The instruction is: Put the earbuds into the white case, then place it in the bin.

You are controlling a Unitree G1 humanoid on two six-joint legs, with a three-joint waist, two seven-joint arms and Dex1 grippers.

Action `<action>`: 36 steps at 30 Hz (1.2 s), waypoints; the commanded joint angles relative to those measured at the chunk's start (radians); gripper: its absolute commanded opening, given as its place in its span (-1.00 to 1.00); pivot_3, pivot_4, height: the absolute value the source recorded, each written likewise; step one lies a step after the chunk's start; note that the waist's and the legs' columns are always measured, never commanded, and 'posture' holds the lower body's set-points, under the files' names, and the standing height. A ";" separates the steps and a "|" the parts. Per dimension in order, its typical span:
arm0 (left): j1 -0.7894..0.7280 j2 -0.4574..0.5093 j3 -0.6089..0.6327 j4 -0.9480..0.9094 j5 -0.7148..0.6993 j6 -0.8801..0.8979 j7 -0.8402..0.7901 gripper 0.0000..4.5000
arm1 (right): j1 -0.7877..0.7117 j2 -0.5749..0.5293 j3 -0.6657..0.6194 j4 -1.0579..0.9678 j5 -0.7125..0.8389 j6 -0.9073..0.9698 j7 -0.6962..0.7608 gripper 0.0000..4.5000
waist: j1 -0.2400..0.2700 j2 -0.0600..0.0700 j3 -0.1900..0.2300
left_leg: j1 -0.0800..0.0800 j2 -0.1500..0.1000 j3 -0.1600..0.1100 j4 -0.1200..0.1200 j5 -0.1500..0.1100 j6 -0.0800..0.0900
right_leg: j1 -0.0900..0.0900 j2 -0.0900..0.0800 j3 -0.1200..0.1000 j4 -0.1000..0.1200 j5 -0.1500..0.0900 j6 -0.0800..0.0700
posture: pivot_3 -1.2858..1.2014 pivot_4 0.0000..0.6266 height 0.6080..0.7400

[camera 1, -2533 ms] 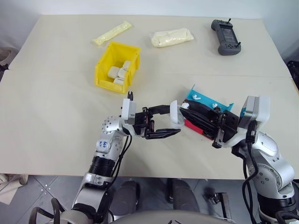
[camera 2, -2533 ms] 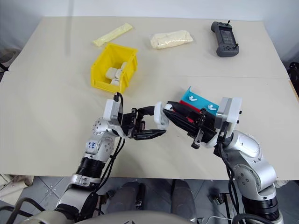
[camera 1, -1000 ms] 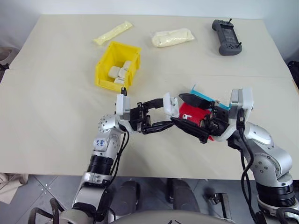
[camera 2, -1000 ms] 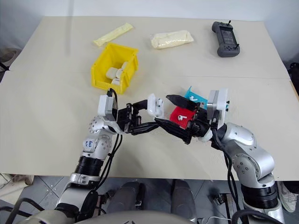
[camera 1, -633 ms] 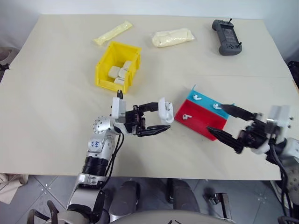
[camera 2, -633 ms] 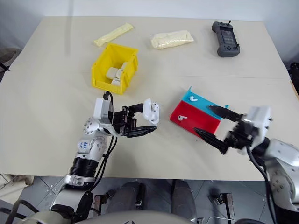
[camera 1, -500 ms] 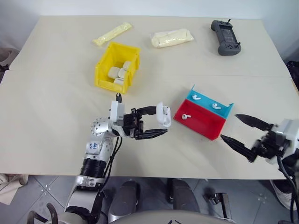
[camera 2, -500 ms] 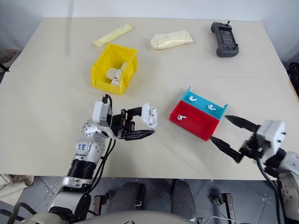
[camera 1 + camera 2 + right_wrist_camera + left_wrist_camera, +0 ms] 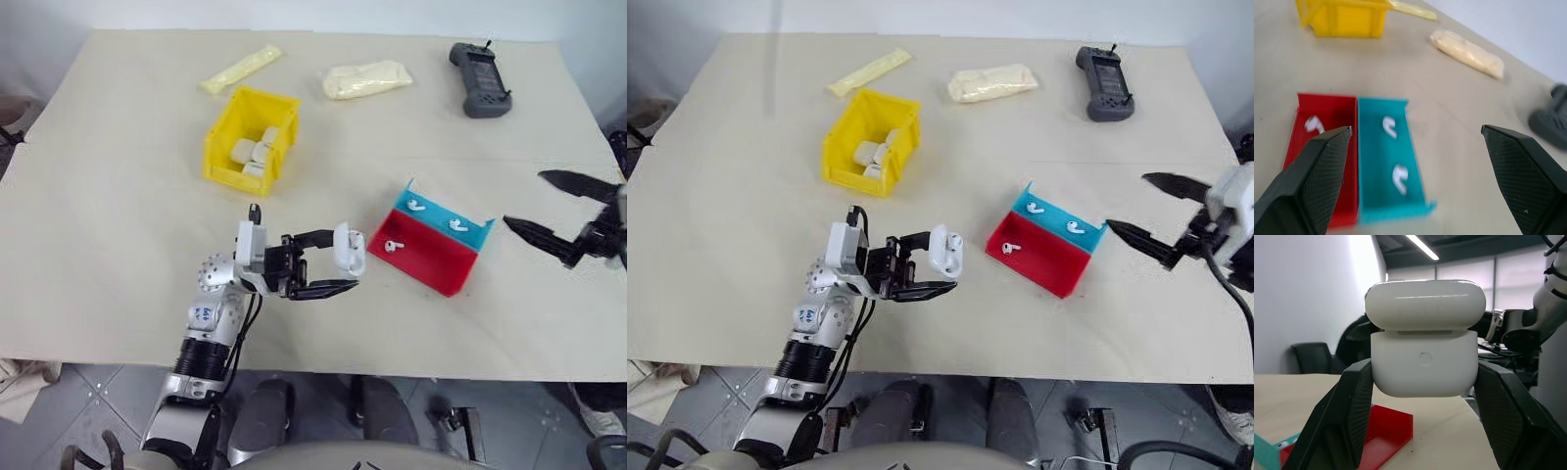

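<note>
My left gripper [image 9: 345, 262] is shut on the white case [image 9: 348, 250], holding it above the table just left of the tray. In the left wrist view the case [image 9: 1425, 338] sits between both black fingers with its lid up. Three earbuds lie in the tray: one [image 9: 394, 245] on the red half and two [image 9: 415, 205] [image 9: 455, 224] on the teal half. Just to the right of the tray, my right gripper [image 9: 524, 200] is open and empty. The yellow bin [image 9: 223, 127] stands behind the left gripper and holds several white cases.
The red and teal tray [image 9: 431, 262] lies right of centre. Two pale yellow packets [image 9: 240, 69] [image 9: 367, 78] and a dark handheld controller [image 9: 480, 91] lie along the far side of the table. The table's front edge runs close below both arms.
My right gripper has swung away from the case and tray to the right and opened. The left gripper still holds the case in almost the same place.
</note>
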 commanded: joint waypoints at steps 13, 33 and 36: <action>-0.001 -0.036 -0.002 -0.014 0.018 -0.066 0.068 0.22 | -0.876 0.048 0.756 0.797 -0.687 -0.153 0.242 0.98 | -0.011 0.003 0.000 | -0.004 -0.004 0.004 0.001 0.000 0.001 | -0.005 -0.004 0.001 -0.003 0.003 0.003 | 0.03 -0.52 1.00; 0.011 -0.037 -0.019 -0.037 0.022 -0.079 0.100 0.22 | -0.979 0.161 0.808 0.994 -0.844 -0.312 0.284 -0.16 | -0.034 0.004 0.000 | -0.004 -0.003 0.003 0.004 0.000 0.000 | -0.005 -0.003 0.001 0.000 0.003 0.002 | 0.03 -0.52 1.00; 0.009 -0.035 -0.019 -0.035 0.022 -0.081 0.102 0.22 | -0.989 0.171 0.808 1.010 -0.852 -0.323 0.281 -0.16 | -0.035 0.004 0.000 | -0.004 -0.003 0.002 0.003 0.000 -0.001 | -0.005 -0.002 0.000 0.000 0.003 0.002 | 0.03 -0.52 1.00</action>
